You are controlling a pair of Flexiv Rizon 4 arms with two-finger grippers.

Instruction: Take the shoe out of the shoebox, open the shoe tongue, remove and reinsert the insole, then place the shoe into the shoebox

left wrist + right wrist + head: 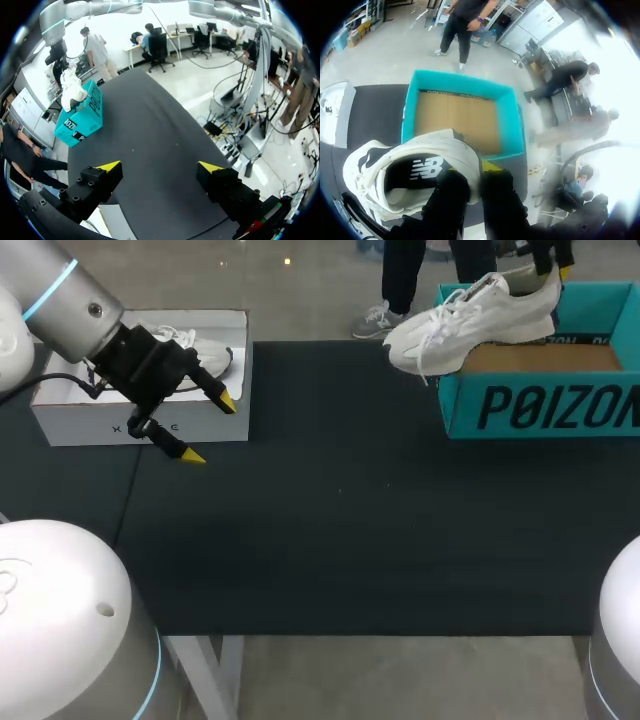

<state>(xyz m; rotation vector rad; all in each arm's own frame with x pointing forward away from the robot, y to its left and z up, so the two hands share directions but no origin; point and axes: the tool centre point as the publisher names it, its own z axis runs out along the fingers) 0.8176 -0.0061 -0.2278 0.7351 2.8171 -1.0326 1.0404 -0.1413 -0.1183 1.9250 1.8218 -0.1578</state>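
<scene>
Head view: left gripper (210, 428) wide open, empty, by white shoebox (140, 425); white sneaker (480, 315) above teal shoebox (540, 405) rim. Left wrist view: nothing between the fingers. Right wrist view: right gripper (470, 172) clamps sneaker's heel collar.

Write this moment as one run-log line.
right gripper: shut on shoe | shoe: partly over teal shoebox | left gripper: open, by white box

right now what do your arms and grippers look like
The left arm is a silver-grey tube with a glowing blue ring and a black cable. The left gripper is black and blocky, studded with bolts, its two fingers tipped with yellow wedges. The right gripper is the same black, a sliver of yellow showing. The arm bases are rounded, white, with blue bands.
</scene>
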